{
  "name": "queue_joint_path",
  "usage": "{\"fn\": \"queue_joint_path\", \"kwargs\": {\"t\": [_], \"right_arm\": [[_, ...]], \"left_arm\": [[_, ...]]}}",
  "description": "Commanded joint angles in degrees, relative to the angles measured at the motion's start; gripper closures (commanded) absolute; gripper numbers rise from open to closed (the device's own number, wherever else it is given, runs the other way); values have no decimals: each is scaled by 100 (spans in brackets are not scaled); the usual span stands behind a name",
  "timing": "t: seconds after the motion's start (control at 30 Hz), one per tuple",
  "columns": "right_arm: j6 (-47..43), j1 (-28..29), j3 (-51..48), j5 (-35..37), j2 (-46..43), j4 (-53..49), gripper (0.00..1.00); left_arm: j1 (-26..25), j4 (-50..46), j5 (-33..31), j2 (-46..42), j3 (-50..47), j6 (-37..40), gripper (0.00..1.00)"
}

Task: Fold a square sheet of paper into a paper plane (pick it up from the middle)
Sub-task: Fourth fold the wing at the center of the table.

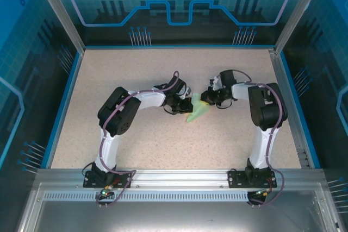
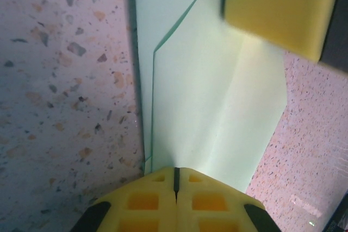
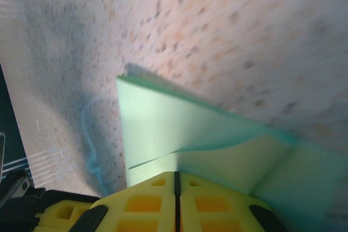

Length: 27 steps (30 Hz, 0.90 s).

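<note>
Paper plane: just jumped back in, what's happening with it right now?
Both arms are working it mid-table. The left gripper is shut on one end of the paper plane, the right gripper, also shut, sliding over it. It's already folded into layered flaps with a centre crease; whether it's lifted off the table is unclear.

The slim creased paper plane (image 1: 197, 111) is plain pale mint green. Around it the flat stone-look tabletop (image 1: 136, 145) is beige, speckled brown and grey. At the plane, the left gripper (image 2: 175, 172) and right gripper (image 3: 175, 176) show yellow blocky plastic fingers, black-edged.
</note>
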Motion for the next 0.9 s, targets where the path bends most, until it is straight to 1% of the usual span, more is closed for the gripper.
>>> {"fn": "queue_joint_path", "kwargs": {"t": [0.0,0.1,0.3,0.47,0.57,0.67,0.87], "right_arm": [[88,-377,264,654,224,81,92],[167,-447,449,599,355,96,91],[380,-454,853,959,451,-193,91],[528,-466,943,1148,393,-288,91],[542,-458,793,1127,120,-175,91],[507,-386,488,1046,-338,-54,91],[483,125,-192,847,-986,-55,89]], "left_arm": [[-112,-1094,-226,408,-169,152,100],[-109,-1101,-218,410,-181,152,100],[-120,-1088,-200,401,-189,157,100],[-130,-1052,-182,401,-186,152,100],[-129,-1034,-182,401,-174,157,100],[-126,-1020,-193,410,-159,143,100],[-125,-967,-191,407,-135,87,100]]}}
